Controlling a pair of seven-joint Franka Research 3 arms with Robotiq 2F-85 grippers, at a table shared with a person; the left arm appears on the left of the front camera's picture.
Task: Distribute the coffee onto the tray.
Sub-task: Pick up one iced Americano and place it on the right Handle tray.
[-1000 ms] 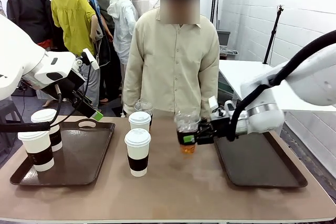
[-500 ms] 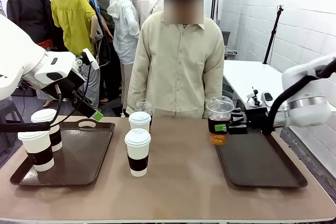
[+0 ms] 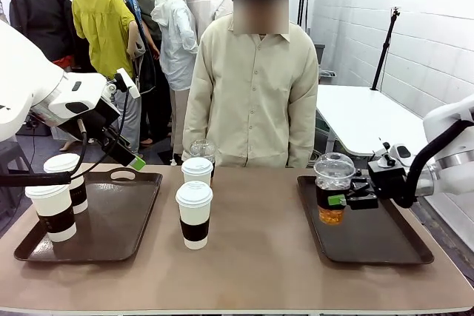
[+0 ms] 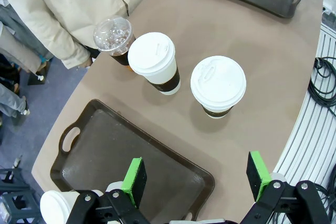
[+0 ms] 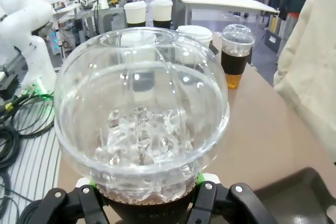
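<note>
I read bright, even overhead lighting; shadows on the table [image 3: 252, 257] are soft and short. Both wrist views bow straight lines near the edges. The clear dome-lidded cup [image 5: 142, 103] carries white glare spots.

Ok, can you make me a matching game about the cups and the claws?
1 rightmost clear dome-lidded plastic cup of amber drink
2 leftmost white lidded paper cup, brown sleeve
3 left claw
4 other clear dome-lidded plastic cup

a open, empty
b on the left dark brown tray
c in the right claw, at the right dark brown tray
d on the tan table near the person

Pairs: 1-c, 2-b, 3-a, 4-d
</note>
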